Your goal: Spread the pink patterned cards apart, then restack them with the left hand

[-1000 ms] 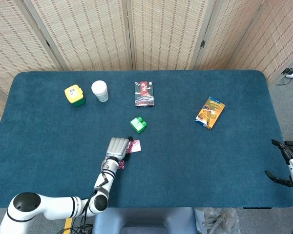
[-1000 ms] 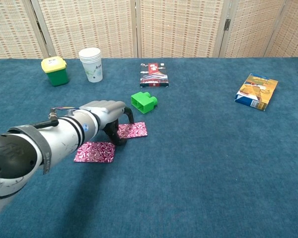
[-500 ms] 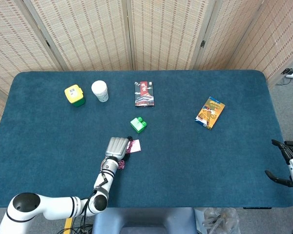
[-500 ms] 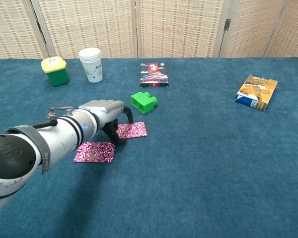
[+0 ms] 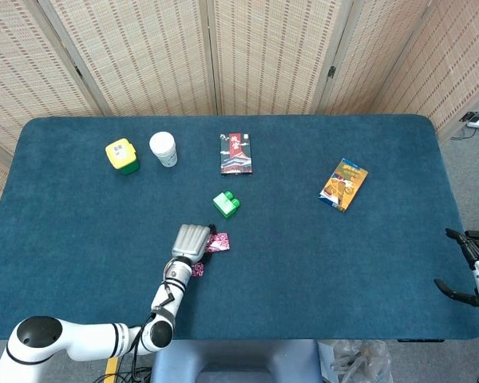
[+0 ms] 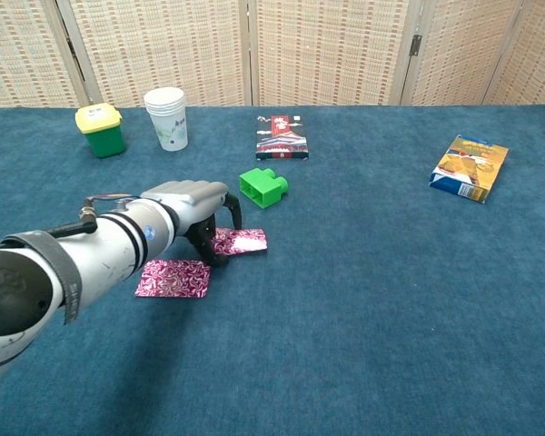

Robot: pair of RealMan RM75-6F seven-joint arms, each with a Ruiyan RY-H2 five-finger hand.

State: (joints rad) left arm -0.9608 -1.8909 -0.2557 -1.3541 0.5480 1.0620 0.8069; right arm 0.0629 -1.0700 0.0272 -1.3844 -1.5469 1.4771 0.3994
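Two pink patterned cards lie apart on the blue table. One card [image 6: 174,278] lies flat near the front, left of the other; in the head view only a sliver of it [image 5: 197,269] shows beside my wrist. The other card [image 6: 242,241] [image 5: 219,242] lies just below the green block. Its left edge is under the curled fingers of my left hand [image 6: 189,202] [image 5: 191,240], which pinches it, and its far edge is tipped up slightly. My right hand [image 5: 473,267] hangs off the table's right edge, fingers apart and holding nothing.
A green block [image 6: 262,187] sits just behind the held card. Further back are a white cup [image 6: 166,117], a yellow-lidded green tub [image 6: 100,129] and a dark red packet [image 6: 282,137]. An orange-blue box [image 6: 470,167] lies at the right.
The card under my left fingers has shifted slightly left and tilted, with its surface now catching light. The flat card and the right hand have not moved.
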